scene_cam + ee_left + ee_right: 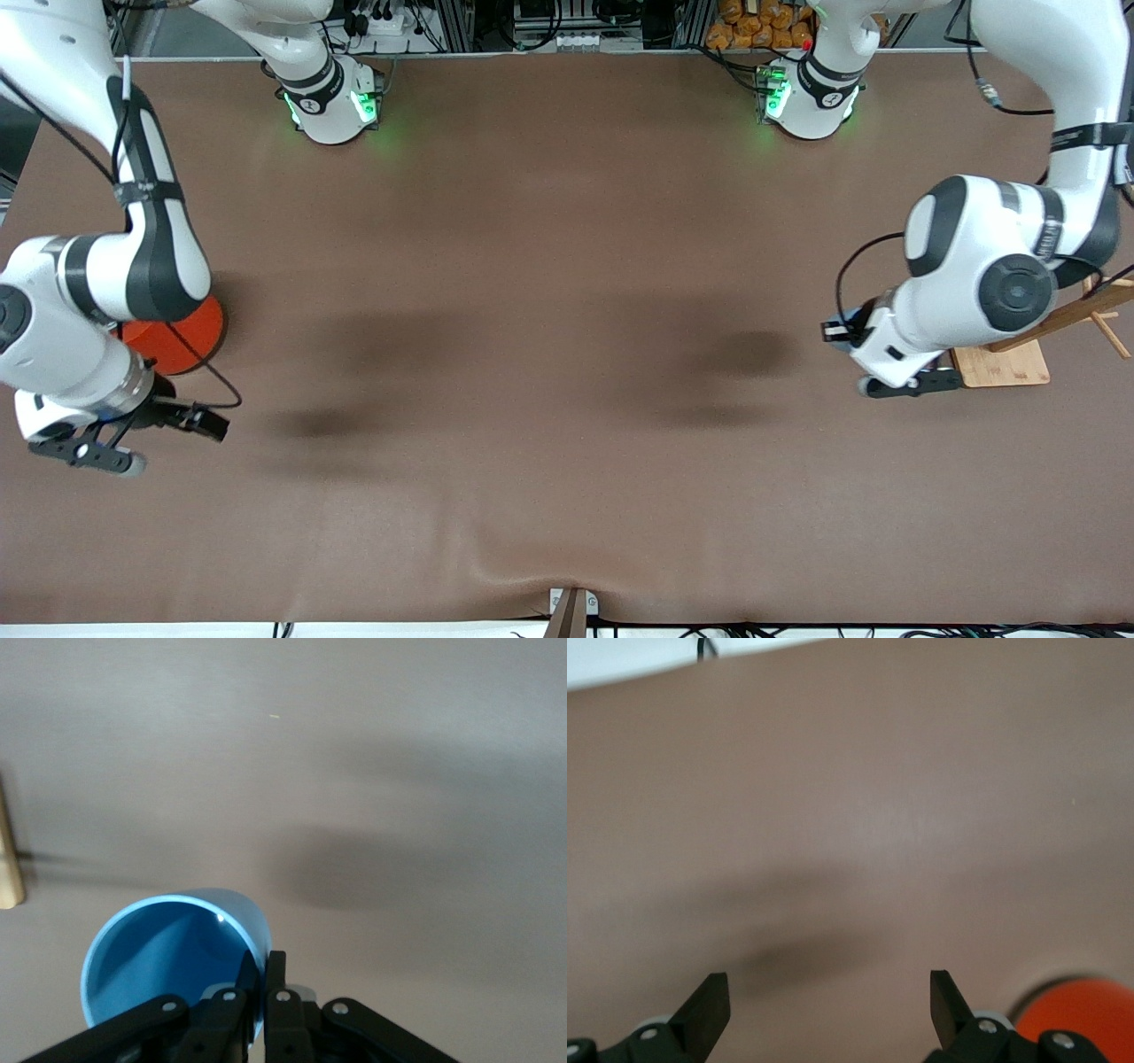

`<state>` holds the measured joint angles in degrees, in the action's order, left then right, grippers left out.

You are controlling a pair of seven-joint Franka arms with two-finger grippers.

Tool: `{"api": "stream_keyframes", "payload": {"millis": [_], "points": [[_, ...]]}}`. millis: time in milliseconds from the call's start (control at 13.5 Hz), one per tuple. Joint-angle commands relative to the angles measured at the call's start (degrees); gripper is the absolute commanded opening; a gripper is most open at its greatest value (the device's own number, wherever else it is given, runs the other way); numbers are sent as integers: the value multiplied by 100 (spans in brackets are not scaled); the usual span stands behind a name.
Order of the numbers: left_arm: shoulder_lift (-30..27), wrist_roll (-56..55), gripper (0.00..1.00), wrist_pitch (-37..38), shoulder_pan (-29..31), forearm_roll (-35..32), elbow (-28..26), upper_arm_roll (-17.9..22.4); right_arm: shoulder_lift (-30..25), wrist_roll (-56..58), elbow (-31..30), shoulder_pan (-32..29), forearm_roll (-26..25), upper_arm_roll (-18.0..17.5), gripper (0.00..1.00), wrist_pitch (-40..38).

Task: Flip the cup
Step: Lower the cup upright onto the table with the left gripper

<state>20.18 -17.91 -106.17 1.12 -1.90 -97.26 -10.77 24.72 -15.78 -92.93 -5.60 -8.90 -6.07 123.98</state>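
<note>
Left hand (262, 979) pinching cup (168, 952) rim

The cup (168, 957) is a small light-blue plastic tumbler, darker blue inside, no handle. Its open mouth faces the left wrist camera, with the left gripper (264, 988) pinching its rim wall, one finger inside, one outside. It's up over the left arm's end of the table.

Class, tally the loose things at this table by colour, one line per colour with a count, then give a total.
Light blue: 1, the cup, pinched at its rim by the left claw.
Orange: 1, the can, beside the open right claw.
Pale wood: 1, the stand at the left arm's end.
Total: 3
</note>
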Motion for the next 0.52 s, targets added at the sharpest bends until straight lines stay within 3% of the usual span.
{"api": "stream_keyframes", "payload": {"millis": [0, 148, 297, 445], "points": [[-164, -117, 0, -673, 327, -100, -538, -92, -1011, 469, -1191, -46, 195, -17, 100, -83], [-120, -125, 0, -1193, 389, -100, -811, -92, -1171, 742, -1019, -37, 588, -26, 100, -862], [2, -221, 0, -1292, 380, -82, -821, -92, -1172, 936, -449, -37, 1142, -17, 100, -1915], [64, -379, 0, -1606, 363, -82, -926, -92, -1215, 945, 9, -46, 1180, -17, 100, -2620]]}}
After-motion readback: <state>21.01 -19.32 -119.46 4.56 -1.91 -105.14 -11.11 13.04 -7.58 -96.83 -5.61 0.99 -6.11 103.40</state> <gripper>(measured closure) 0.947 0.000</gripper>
